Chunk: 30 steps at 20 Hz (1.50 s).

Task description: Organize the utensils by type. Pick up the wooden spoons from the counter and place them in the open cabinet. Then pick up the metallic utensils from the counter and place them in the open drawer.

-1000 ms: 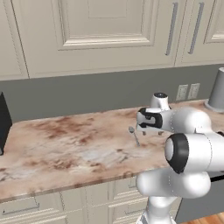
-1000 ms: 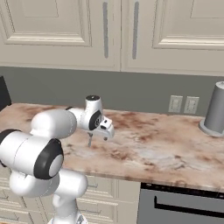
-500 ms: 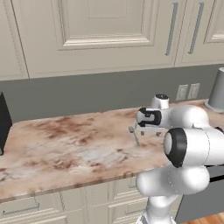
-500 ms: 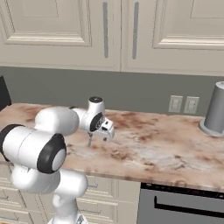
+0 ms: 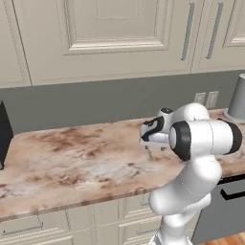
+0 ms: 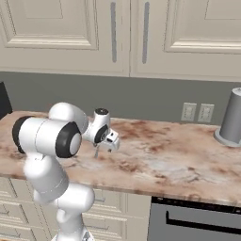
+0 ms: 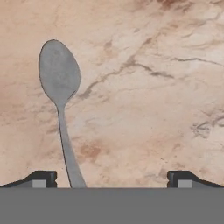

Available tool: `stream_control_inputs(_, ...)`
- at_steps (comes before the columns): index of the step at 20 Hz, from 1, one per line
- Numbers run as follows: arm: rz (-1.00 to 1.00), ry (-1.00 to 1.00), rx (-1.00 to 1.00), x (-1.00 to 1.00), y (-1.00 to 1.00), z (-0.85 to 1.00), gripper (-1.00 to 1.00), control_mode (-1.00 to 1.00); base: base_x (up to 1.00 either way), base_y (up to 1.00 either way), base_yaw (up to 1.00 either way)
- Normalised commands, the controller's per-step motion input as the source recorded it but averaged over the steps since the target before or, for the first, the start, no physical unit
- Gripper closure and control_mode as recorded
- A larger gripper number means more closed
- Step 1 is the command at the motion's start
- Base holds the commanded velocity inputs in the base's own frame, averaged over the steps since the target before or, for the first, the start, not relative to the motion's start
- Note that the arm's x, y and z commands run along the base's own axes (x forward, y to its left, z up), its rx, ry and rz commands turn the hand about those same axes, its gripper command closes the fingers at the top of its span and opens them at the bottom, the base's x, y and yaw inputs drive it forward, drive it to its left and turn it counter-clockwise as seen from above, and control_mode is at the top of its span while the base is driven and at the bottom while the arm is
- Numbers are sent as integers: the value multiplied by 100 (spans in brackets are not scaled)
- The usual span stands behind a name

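The gripper (image 7: 111, 177) hangs low over the counter (image 5: 72, 158), its jaws spread wide and holding nothing. Beneath it, flat on the mottled stone, lies the grey metal spoon (image 7: 60, 100), its slightly curved handle running in between the fingertips (image 7: 41, 177), close beside one of them. A grey canister (image 6: 231, 117) stands at the counter's far right.

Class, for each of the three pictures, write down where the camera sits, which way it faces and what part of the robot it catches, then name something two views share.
Left base view: behind the arm's left, facing the counter and wall cabinets; arm at lower right, gripper open.
Right base view: behind its right, same counter; arm at lower left, gripper.
Hand view: on the hand, looking down at a grey metal spoon; fingertips at the bottom.
Shared: both base views show the grey canister.
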Motion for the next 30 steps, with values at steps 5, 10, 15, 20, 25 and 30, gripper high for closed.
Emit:
stream_control_inputs(5,0,0,0,32,14,-19,-100,-100,0,0,0)
stream_control_inputs(10,0,-5,0,36,18,-21,-100,-100,0,0,0)
stream_control_inputs(15,0,-2,-1,31,18,-13,-100,-100,0,0,0)
stream_control_inputs(20,0,0,-11,11,10,-29,-100,-100,0,0,0)
stream_control_inputs(25,0,0,-7,0,7,-35,100,-100,0,0,0)
stream_control_inputs(30,0,0,0,-11,-3,-37,100,-100,0,0,0)
